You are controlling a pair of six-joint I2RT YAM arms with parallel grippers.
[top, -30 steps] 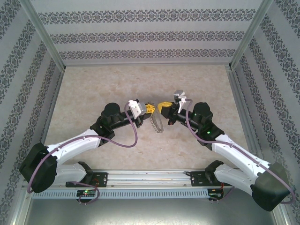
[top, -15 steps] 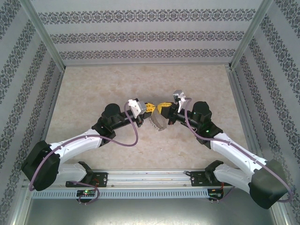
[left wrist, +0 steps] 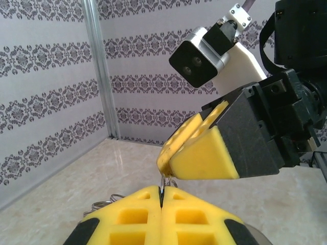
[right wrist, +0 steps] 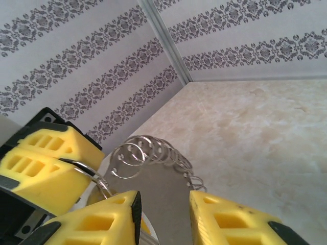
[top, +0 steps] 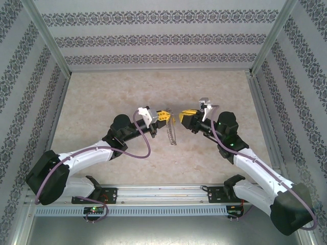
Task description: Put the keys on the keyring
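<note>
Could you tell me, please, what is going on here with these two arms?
The left gripper is shut on a thin wire ring that carries a flat grey metal plate with small rings along its edge. It holds the ring in the air over the beige marbled table, so that the plate hangs down. The right gripper faces it close by with its jaws apart, gripping nothing.

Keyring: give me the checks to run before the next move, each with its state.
1. Left gripper shut on the keyring wire: ok.
2. Keyring hangs below that grip in the top view: ok.
3. Right gripper jaws apart: ok.
4. Right gripper clear of the keyring: cannot tell; the wire end sits close under its finger.
5. Key found and ready to thread: cannot tell.
</note>
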